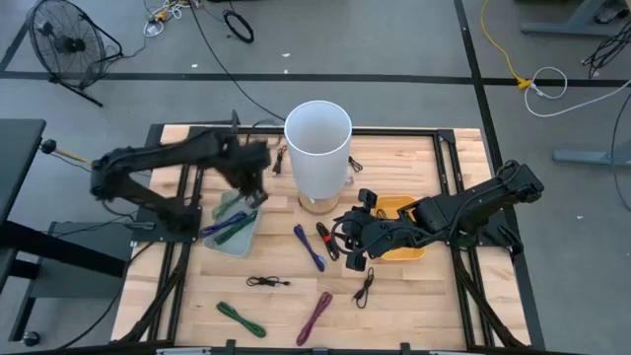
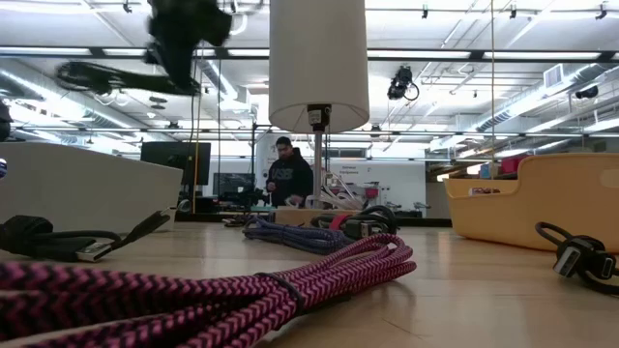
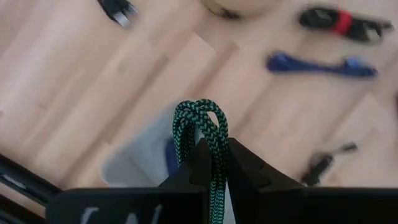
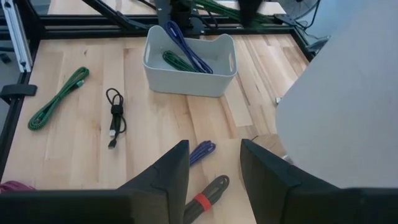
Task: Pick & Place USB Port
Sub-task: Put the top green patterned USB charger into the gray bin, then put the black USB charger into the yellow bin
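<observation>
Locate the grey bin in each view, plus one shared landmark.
High view: grey bin left of centre, under the left gripper.
Low view: pale wall at far left, likely the bin.
Left wrist view: below the fingers, left of the held green cable.
Right wrist view: upper centre, cables inside.
Landmark: the white lampshade shows in the high, low and right wrist views.

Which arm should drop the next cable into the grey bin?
Left. The left gripper is shut on a green braided cable and hangs right above the grey bin. The right gripper is open and holds nothing, low over cables near the yellow bin.
</observation>
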`<move>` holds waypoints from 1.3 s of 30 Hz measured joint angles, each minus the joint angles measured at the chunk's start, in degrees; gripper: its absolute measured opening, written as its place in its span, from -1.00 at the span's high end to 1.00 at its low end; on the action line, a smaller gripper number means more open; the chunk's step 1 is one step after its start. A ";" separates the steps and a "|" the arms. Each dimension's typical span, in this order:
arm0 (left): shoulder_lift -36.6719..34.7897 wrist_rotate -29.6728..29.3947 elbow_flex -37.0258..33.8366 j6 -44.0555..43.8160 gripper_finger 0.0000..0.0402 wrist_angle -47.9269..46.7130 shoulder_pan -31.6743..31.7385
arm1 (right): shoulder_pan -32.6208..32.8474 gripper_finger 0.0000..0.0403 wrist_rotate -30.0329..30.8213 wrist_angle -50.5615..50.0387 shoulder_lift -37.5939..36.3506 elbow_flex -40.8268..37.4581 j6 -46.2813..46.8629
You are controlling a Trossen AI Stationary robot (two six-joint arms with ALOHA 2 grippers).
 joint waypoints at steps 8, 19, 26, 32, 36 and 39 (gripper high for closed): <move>-5.03 -9.53 -8.28 -15.77 0.87 1.84 -16.81 | 0.02 0.27 0.04 1.33 0.00 0.00 0.07; -4.86 -10.89 -14.39 -17.87 0.87 5.02 -15.10 | 0.03 0.27 0.02 1.09 0.00 0.00 0.07; -4.86 -9.54 -17.37 -19.98 0.60 6.19 -14.59 | 0.04 0.27 0.03 1.09 0.00 0.00 0.06; -4.86 -9.71 -17.45 -19.46 0.38 6.18 -14.59 | 0.04 0.27 0.13 1.27 0.00 0.00 0.05; -4.86 -10.79 -17.45 -17.41 0.33 6.35 -14.59 | 0.04 0.27 0.15 1.27 0.00 0.00 -0.16; -4.86 -16.26 -17.40 -14.84 0.33 6.54 -14.59 | 0.04 0.27 0.17 1.27 0.00 0.00 -0.17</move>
